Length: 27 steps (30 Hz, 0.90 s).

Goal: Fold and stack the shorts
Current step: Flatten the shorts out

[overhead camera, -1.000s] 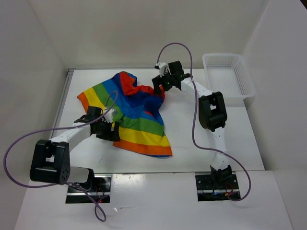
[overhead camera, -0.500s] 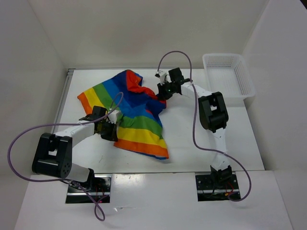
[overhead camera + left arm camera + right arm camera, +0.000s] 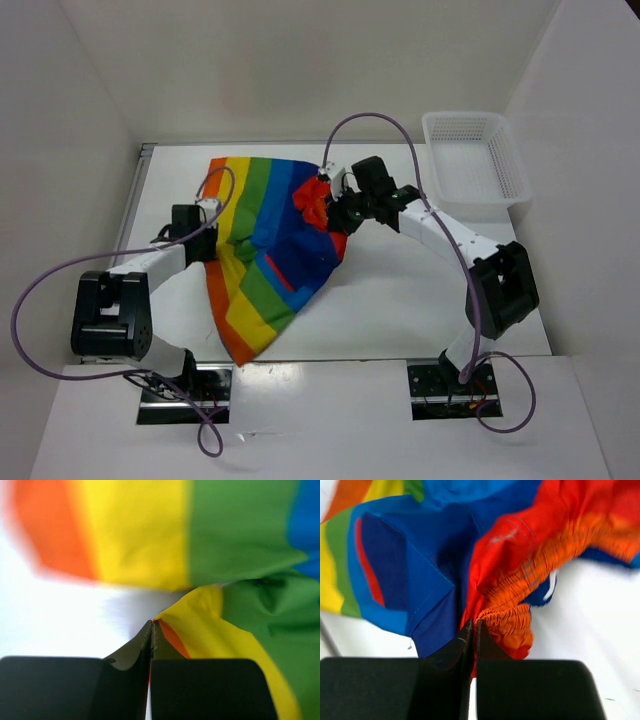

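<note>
Basket [image 3: 465,116]: white plastic mesh, upper right of the top view, on the table [image 3: 420,290]. The shorts [image 3: 268,240] are outside it, well apart to the left, at upper centre-left of the frame.

Shorts position: the rainbow cloth is stretched between the two grippers. Its lower corner tapers toward the lower centre-left of the frame, near the table's front edge.

Left gripper [image 3: 210,247]: jaws pressed together on a yellow and orange edge of the shorts. In the left wrist view the fingertips [image 3: 151,626] meet with a sliver of orange cloth between them; green and yellow stripes [image 3: 235,555] fill the frame above.

Right gripper [image 3: 328,207]: jaws clamped on the waistband [image 3: 312,205]. In the right wrist view the fingertips [image 3: 471,626] pinch the gathered red-orange elastic [image 3: 520,595], with blue and navy panels [image 3: 420,555] at left.

Changes against one second earlier:
- The shorts lay crumpled at the table centre with stripes running across; they are now pulled out, with stripes running down the frame.
- The left gripper has moved toward the upper left.
- The right gripper has moved down the frame, and the right arm's elbow has swung to the lower right.
- The basket has not moved.
</note>
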{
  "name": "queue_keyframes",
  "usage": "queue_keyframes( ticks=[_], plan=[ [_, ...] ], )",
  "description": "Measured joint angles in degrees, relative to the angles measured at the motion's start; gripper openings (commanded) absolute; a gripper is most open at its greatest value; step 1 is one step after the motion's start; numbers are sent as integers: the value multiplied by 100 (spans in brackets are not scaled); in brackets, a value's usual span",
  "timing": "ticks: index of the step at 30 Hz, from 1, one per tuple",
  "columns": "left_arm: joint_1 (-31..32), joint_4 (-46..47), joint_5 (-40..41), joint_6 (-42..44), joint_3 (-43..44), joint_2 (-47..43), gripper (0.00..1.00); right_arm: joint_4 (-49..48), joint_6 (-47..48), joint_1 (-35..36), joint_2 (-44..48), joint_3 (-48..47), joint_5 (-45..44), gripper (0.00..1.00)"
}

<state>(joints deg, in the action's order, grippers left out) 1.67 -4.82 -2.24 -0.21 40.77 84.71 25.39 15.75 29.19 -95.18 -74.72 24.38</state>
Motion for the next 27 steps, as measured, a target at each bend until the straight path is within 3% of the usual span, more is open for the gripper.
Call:
queue_keyframes(
  ticks=[3, 5, 7, 9, 10, 12, 16, 20, 24, 27],
  plan=[
    [-455, 289, 402, 0, 326, 57, 0, -201, -599, 94, 57, -74, 9, 0],
    [-699, 459, 667, 0, 638, 105, 0, -291, -1069, 50, -57, -225, -109, 15],
    [-850, 658, 905, 0, 935, 138, 0, -404, -1510, 37, -295, -533, -282, 19],
    [-881, 837, 1104, 33, 1165, 144, 55, -575, -1928, 22, -662, -984, -470, 53],
    [-855, 903, 1156, 39, 1237, 140, 69, -658, -2070, 17, -857, -1207, -588, 65],
    [-750, 879, 1259, 28, 1307, 111, 78, -796, -2129, 17, -1263, -1663, -859, 71],
    [-295, 59, 1130, 9, 1309, -345, 82, -916, -1867, 17, -1878, -2389, -1486, 70],
    [229, -1045, 575, 4, 1073, -1698, 79, -946, -1381, -46, -1926, -2398, -1843, 65],
    [678, -1985, 610, 9, 66, -3178, 74, -905, -920, -332, -1547, -1652, -1506, 65],
    [686, -2706, 872, 4, -581, -3121, 76, -765, -697, -540, -1220, -844, -1255, 65]
  ],
)
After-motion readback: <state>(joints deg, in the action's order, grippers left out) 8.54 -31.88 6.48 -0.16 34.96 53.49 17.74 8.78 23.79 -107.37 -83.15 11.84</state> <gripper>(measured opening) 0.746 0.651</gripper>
